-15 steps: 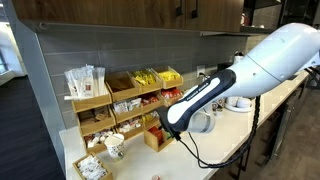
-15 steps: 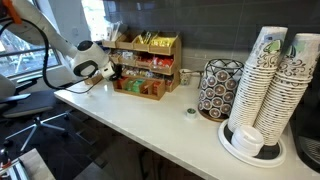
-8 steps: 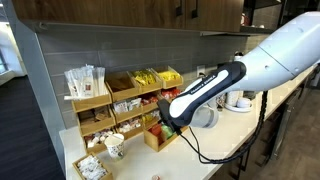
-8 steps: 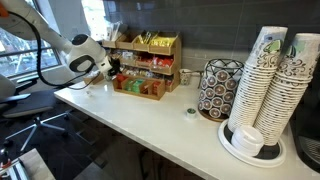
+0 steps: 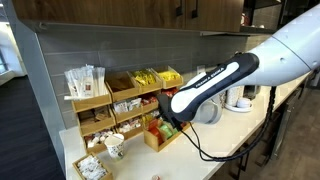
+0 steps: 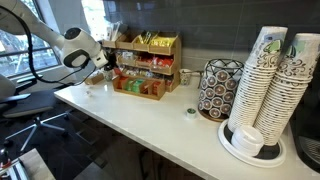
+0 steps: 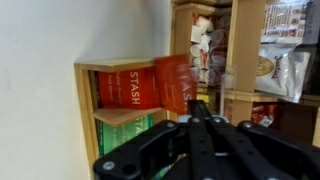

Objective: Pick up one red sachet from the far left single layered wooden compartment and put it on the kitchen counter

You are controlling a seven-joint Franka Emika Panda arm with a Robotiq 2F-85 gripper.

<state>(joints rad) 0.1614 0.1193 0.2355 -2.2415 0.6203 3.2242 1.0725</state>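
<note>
In the wrist view my gripper point(image 7: 199, 106) has its black fingers shut together on the lower edge of a red sachet point(image 7: 174, 82), which it holds tilted just in front of the low wooden compartment point(image 7: 84, 70). More red "STASH" packets point(image 7: 126, 88) lie in that section, with green packets point(image 7: 125, 132) in the one beside it. In both exterior views the gripper point(image 5: 166, 122) point(image 6: 104, 62) hovers just above the low wooden box point(image 5: 160, 140) point(image 6: 141, 88) on the white kitchen counter point(image 6: 150, 125).
Taller tiered wooden shelves point(image 5: 120, 95) point(image 6: 147, 48) with packets stand behind the low box. A white tray point(image 5: 90, 166) and a paper cup point(image 5: 115, 147) sit nearby. Further along are a patterned holder point(image 6: 217, 88), stacked paper cups point(image 6: 275, 80) and a small lid point(image 6: 190, 113).
The arm has risen and drawn back a little from the low wooden box, and the gripper now sits higher above it.
</note>
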